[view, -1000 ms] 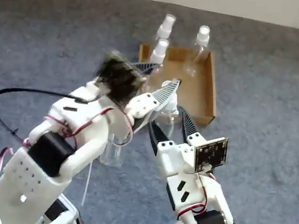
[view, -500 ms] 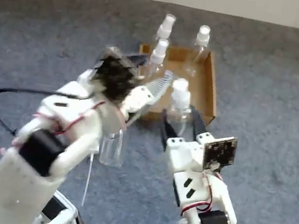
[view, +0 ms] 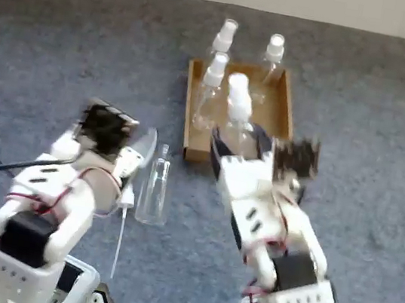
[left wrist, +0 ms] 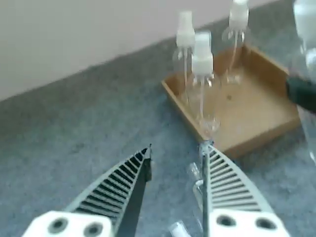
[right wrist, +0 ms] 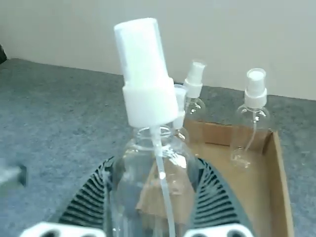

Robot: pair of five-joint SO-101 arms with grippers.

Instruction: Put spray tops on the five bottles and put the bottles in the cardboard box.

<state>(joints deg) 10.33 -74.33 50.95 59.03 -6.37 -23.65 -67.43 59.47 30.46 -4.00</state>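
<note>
Carpet (view: pixel 67 40), bottle (right wrist: pixel 148 148) between right gripper (right wrist: pixel 153 170) jaws

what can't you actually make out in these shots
- Held bottle base: cut off by the right wrist view's lower edge, covered by the right claw in the high view.
- Uncapped bottle: mostly behind the left claw in the left wrist view.
- Right arm's wrist: blurred in the high view.

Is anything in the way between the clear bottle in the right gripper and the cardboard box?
Nothing visible blocks it. The right gripper holds the capped clear plastic bottle at the near wall of the brown cardboard box; the box floor just beyond is bare. Another capped bottle stands by the left wall.
</note>
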